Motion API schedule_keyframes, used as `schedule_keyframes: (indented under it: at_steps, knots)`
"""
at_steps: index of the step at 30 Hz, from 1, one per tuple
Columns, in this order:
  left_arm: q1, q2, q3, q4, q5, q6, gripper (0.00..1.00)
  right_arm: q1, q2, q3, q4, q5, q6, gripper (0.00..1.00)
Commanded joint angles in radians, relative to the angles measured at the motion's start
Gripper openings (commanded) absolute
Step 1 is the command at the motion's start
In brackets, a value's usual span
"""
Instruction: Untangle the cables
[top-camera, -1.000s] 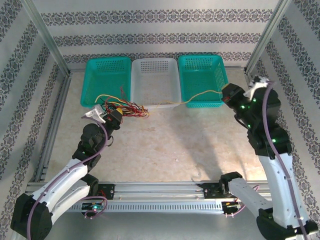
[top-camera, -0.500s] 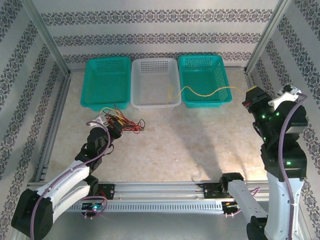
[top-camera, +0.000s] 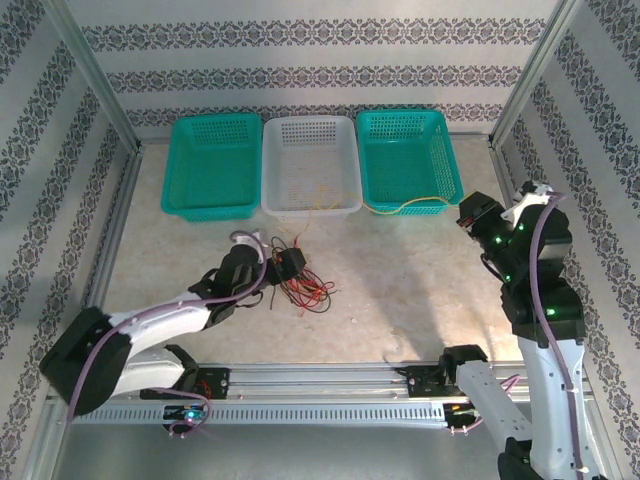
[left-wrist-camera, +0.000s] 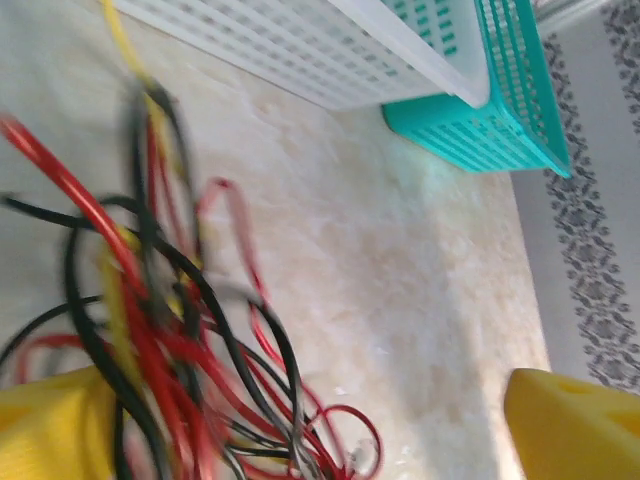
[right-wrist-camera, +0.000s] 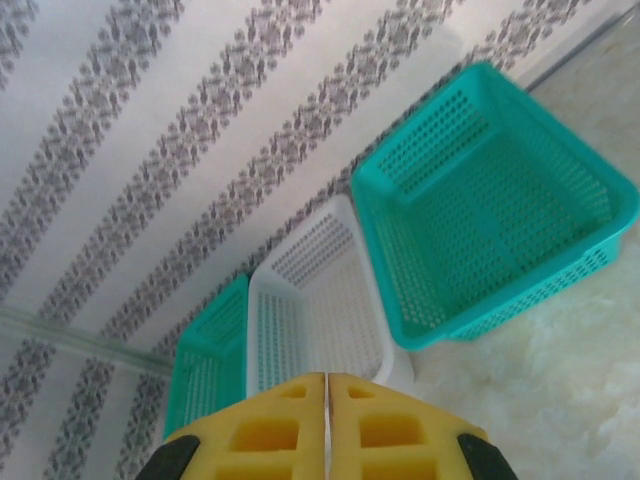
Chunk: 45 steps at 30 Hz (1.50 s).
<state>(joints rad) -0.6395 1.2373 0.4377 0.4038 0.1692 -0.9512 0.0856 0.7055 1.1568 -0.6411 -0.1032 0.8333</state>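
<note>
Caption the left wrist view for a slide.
Open left pincer over tangled red, black and yellow cables; white basket, teal basket beyond.

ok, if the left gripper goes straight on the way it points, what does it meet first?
The cable tangle: in the wrist view it lies right between the left gripper's open jaws. Past it, probably bare table, then the white basket.

Left white-and-black jointed arm (top-camera: 150, 322) is stretched low | yellow-padded left gripper (left-wrist-camera: 310, 430) is held wide apart | right arm (top-camera: 540, 300) is raised upright | right gripper (right-wrist-camera: 327, 420) pads are pressed together
</note>
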Motion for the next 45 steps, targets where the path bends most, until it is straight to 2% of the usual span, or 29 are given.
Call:
schedule_keyframes:
  at_steps: [1,3,5,10,14,16,17,20,22,26,31,32,33,34,35,38,42,45]
  knots:
    - [-0.006,0.029,0.032,0.07,0.149,0.009,0.99,0.069,-0.008,-0.009,0.044,0.026,-0.025,0.0]
    - [-0.006,-0.034,0.067,-0.088,0.117,0.053,0.99,0.11,-0.002,0.002,0.039,0.055,-0.047,0.0]
    - [-0.006,-0.123,0.124,-0.343,0.032,0.131,0.99,0.137,0.014,0.022,0.031,0.071,-0.077,0.0]
    - [0.002,-0.253,0.242,-0.85,-0.096,0.334,0.99,0.158,0.029,0.052,0.038,0.104,-0.117,0.0]
    - [0.011,-0.417,0.296,-1.064,-0.198,0.459,1.0,0.169,0.077,0.077,0.051,0.067,-0.128,0.0]
    - [0.038,-0.484,0.346,-1.108,-0.247,0.513,0.99,0.187,0.101,0.08,0.061,0.072,-0.136,0.0]
    - [0.06,-0.497,0.387,-1.119,-0.238,0.539,1.0,0.198,0.112,0.082,0.061,0.082,-0.14,0.0]
    - [0.108,-0.423,0.564,-1.174,-0.142,0.617,0.97,0.226,0.141,0.095,0.067,0.092,-0.14,0.0]
    - [0.11,-0.36,0.667,-1.196,-0.062,0.668,0.93,0.246,0.158,0.11,0.066,0.097,-0.144,0.0]
    - [0.117,-0.287,0.775,-1.202,0.029,0.706,0.89,0.267,0.167,0.127,0.067,0.132,-0.151,0.0]
    - [0.187,-0.235,0.749,-1.278,-0.087,0.654,0.88,0.255,0.113,0.118,0.07,0.28,-0.12,0.0]
    - [0.216,-0.24,0.719,-1.278,-0.091,0.63,0.83,0.243,0.108,0.123,0.055,0.305,-0.107,0.0]
    - [0.243,-0.249,0.688,-1.272,-0.084,0.609,0.74,0.23,0.106,0.131,0.046,0.308,-0.101,0.0]
    - [0.277,-0.264,0.65,-1.258,-0.058,0.586,0.65,0.216,0.107,0.137,0.043,0.299,-0.096,0.0]
    - [0.321,-0.277,0.619,-1.243,-0.007,0.57,0.61,0.205,0.111,0.143,0.045,0.283,-0.087,0.0]
    - [0.408,-0.296,0.61,-1.233,0.098,0.558,0.64,0.203,0.134,0.155,0.066,0.237,-0.076,0.0]
    - [0.426,-0.303,0.706,-1.22,0.155,0.574,0.72,0.222,0.177,0.18,0.08,0.201,-0.078,0.0]
    - [0.426,-0.291,0.745,-1.128,0.339,0.521,0.71,0.265,0.198,0.192,0.111,0.192,-0.088,0.0]
